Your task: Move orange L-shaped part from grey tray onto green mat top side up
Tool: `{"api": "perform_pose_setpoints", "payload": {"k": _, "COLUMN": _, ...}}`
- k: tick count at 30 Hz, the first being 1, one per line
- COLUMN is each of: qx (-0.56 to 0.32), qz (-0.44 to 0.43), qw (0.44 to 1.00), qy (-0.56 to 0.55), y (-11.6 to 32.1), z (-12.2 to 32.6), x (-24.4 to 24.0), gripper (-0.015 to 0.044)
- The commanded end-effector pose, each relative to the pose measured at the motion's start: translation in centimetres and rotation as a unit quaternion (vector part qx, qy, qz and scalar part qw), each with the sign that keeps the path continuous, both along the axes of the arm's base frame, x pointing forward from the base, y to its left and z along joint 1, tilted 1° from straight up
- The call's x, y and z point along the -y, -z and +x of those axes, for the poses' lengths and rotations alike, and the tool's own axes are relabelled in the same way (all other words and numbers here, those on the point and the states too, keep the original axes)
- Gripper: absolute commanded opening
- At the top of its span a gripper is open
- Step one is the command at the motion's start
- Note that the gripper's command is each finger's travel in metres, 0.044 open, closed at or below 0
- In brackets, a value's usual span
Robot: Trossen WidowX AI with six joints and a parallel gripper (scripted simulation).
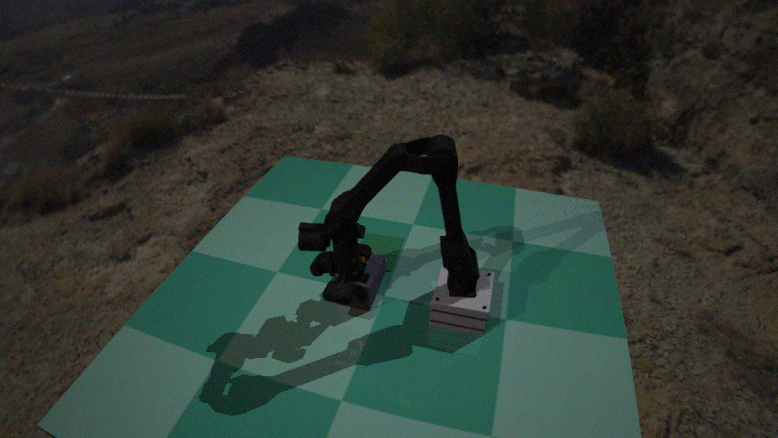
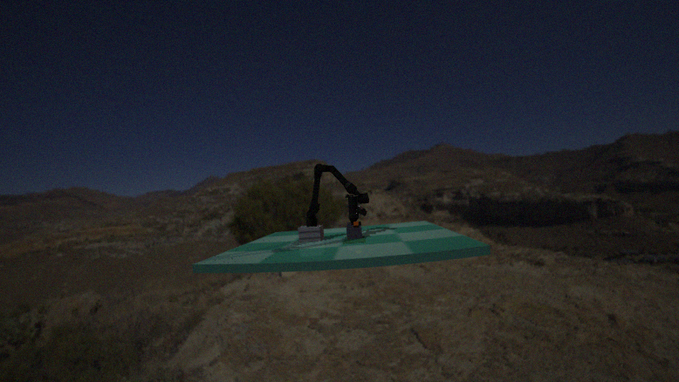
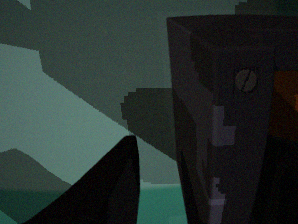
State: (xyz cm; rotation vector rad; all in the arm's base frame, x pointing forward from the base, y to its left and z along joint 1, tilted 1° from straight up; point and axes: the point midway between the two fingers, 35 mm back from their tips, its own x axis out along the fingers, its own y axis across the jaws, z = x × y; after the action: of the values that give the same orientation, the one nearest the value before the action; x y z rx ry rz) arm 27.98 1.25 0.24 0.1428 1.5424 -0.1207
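The grey tray (image 1: 376,278) (image 2: 353,231) (image 3: 247,55) stands on the checkered table, left of the arm's base in the top view. The orange part (image 1: 362,260) (image 2: 356,223) (image 3: 284,102) is mostly hidden behind the arm and tray wall; in the exterior view one end stands up above the tray's top. My gripper (image 1: 348,289) (image 2: 353,222) (image 3: 183,140) points down at the tray's near end, partly open, with nothing seen pinched. In the wrist view its left finger is beside the tray wall; the other is mostly hidden. Contact with the part cannot be made out.
The green mat (image 1: 385,245) lies beside the tray's far end in the top view. The pale base block (image 1: 460,315) (image 2: 311,233) carries the arm right of the tray. A round slotted screw head (image 3: 246,80) shows on the tray's rim. Light is dim, with long arm shadows.
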Motion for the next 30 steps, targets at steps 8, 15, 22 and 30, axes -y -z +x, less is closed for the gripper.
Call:
{"api": "perform_pose_setpoints", "payload": {"k": 8, "qx": 0.006, "qz": -0.001, "qw": 1.0, "qy": 0.002, "y": -7.1, "z": 0.3, "x": 0.8, "gripper": 0.018}}
{"api": "perform_pose_setpoints", "payload": {"k": 15, "qx": 0.006, "qz": -0.001, "qw": 1.0, "qy": 0.002, "y": -9.9, "z": -0.3, "x": 1.2, "gripper": 0.018}}
{"api": "perform_pose_setpoints", "payload": {"k": 22, "qx": 0.003, "qz": -0.001, "qw": 1.0, "qy": 0.003, "y": -9.5, "z": -0.3, "x": 1.1, "gripper": 0.018}}
{"api": "perform_pose_setpoints", "payload": {"k": 30, "qx": 0.003, "qz": -0.001, "qw": 1.0, "qy": 0.003, "y": -9.5, "z": -0.3, "x": 1.1, "gripper": 0.018}}
